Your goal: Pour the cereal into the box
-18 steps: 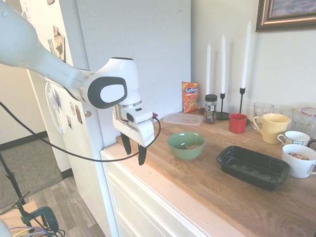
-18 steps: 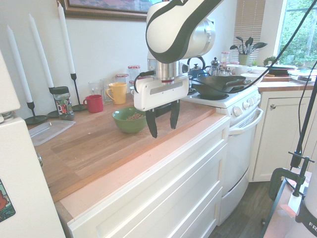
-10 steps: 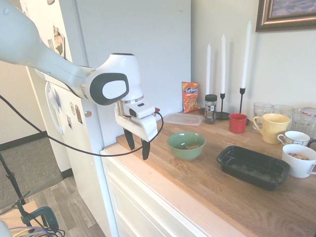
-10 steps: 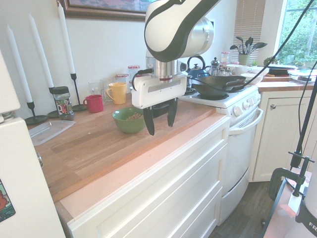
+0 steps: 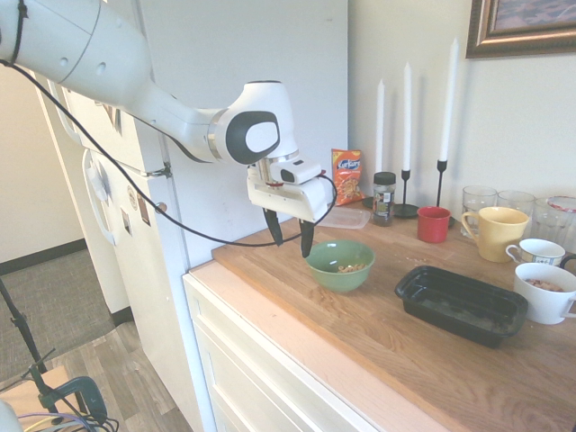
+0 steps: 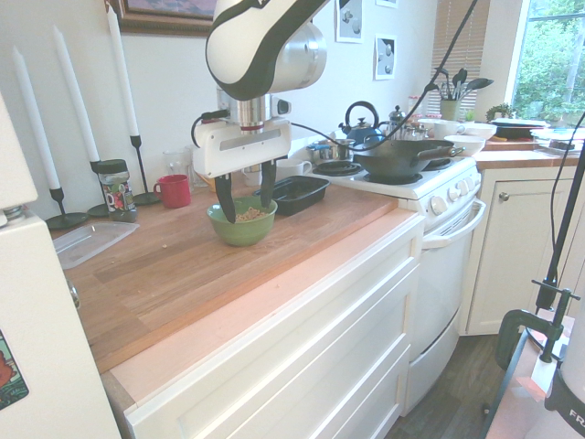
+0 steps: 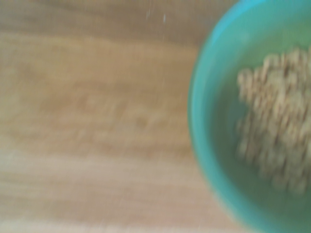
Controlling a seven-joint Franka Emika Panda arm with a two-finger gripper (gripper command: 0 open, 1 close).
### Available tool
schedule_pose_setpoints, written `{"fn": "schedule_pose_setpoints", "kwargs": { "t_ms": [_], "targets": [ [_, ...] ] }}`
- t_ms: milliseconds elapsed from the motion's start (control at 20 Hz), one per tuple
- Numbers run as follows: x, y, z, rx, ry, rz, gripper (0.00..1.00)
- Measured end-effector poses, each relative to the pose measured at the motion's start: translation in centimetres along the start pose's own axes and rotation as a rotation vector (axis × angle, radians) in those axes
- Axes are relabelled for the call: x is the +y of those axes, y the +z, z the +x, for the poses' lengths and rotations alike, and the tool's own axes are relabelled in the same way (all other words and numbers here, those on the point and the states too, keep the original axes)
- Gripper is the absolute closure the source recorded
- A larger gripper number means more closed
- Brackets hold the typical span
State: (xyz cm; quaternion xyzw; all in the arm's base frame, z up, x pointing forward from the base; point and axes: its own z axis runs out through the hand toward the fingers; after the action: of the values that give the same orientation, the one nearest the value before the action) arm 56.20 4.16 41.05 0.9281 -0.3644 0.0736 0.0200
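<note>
The cereal [image 5: 349,267] is a small heap of tan pieces in a green bowl [image 5: 339,270] on the wooden counter. In the second exterior view the cereal [image 6: 249,215] and the bowl [image 6: 239,230] show too. The blurred wrist view shows the bowl's rim [image 7: 201,145] and the cereal [image 7: 272,126] from above. My gripper [image 5: 290,236] hangs open and empty just over the bowl's edge on the fridge side; from the other side the gripper [image 6: 245,197] has one finger in front of the bowl. The box [image 5: 461,306], a shallow black tray, lies beyond the bowl, again as the box [image 6: 300,194].
Behind the bowl stand an orange snack bag [image 5: 346,176], a clear lidded container [image 5: 333,216], a spice jar [image 5: 384,198] and tall candles [image 5: 407,117]. A red cup [image 5: 433,224], yellow mug [image 5: 494,232] and white mugs [image 5: 544,292] crowd the box's far side. A stove with a wok [image 6: 402,160] adjoins the counter.
The arm has swung from the counter's front edge in over the counter to the green bowl. The gripper has stayed open and empty throughout.
</note>
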Motion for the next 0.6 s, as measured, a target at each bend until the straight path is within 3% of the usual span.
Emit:
{"fn": "schedule_pose_setpoints", "kwargs": {
  "t_ms": [350, 600],
  "targets": [
    [-5.0, 1.3, 0.2, 0.126, -0.07, -0.138, 0.0],
    [-6.6, 4.0, -0.2, 0.191, -0.099, -0.301, 0.0]
  ]
}}
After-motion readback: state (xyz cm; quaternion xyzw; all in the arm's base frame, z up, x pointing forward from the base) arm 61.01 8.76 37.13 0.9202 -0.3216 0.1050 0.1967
